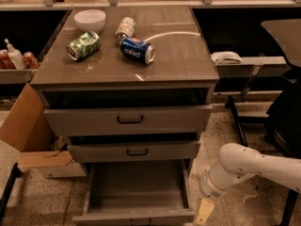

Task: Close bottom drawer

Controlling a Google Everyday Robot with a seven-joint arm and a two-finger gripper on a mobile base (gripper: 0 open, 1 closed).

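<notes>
The bottom drawer (136, 187) of the grey-brown cabinet stands pulled far out, its long box empty; its front panel sits at the lower edge of the view and its handle barely shows. The middle drawer (134, 151) and the upper drawer (129, 120) above it stand slightly out, each with a black bar handle. My white arm (249, 166) comes in from the right, low beside the cabinet. My gripper (203, 212) hangs just right of the bottom drawer's front right corner, with one pale finger showing and the rest cut off by the lower edge.
On the cabinet top lie a green can (83, 45), a blue can (136, 50), a third can (125, 29) and a white bowl (90, 19). An open cardboard box (33, 135) stands on the floor to the left. A black chair (287, 117) is at the right.
</notes>
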